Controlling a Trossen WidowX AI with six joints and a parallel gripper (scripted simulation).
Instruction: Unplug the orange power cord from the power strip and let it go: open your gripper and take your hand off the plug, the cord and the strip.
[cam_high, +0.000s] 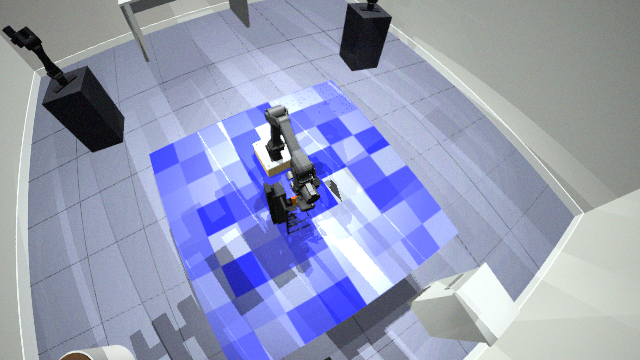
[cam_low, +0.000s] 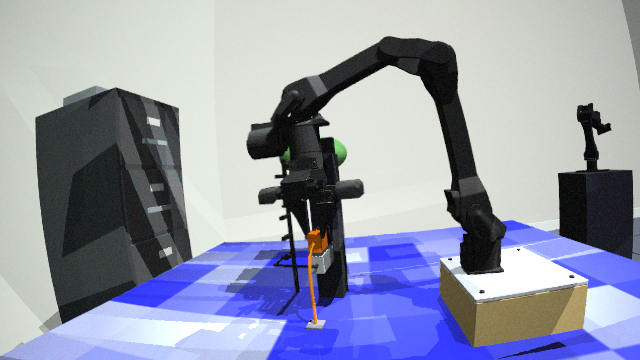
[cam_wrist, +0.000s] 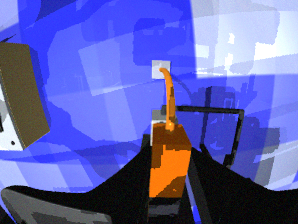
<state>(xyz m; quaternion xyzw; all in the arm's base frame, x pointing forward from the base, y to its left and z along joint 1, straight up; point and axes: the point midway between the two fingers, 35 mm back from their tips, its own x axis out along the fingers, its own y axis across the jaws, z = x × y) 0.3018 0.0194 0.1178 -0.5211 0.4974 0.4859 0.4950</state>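
The orange plug (cam_low: 318, 239) (cam_wrist: 169, 163) (cam_high: 294, 200) sits against the top of the grey power strip (cam_low: 324, 261), which is fixed to an upright black post (cam_low: 334, 280) (cam_high: 272, 202). Its orange cord (cam_low: 312, 290) (cam_wrist: 169, 92) hangs down to a small grey pad (cam_low: 315, 324) (cam_wrist: 160, 68) on the blue checkered table. My gripper (cam_low: 314, 234) (cam_wrist: 169, 152) comes down from above and is shut on the plug, one dark finger on each side. I cannot tell whether the prongs are still in the strip.
A thin black rack (cam_low: 292, 250) stands just left of the post. A green ball (cam_low: 341, 150) shows behind my wrist. The arm's tan base box (cam_low: 520, 305) is at the right, a dark filing cabinet (cam_low: 115, 200) at the left, and a black pedestal (cam_low: 595, 210) at the far right.
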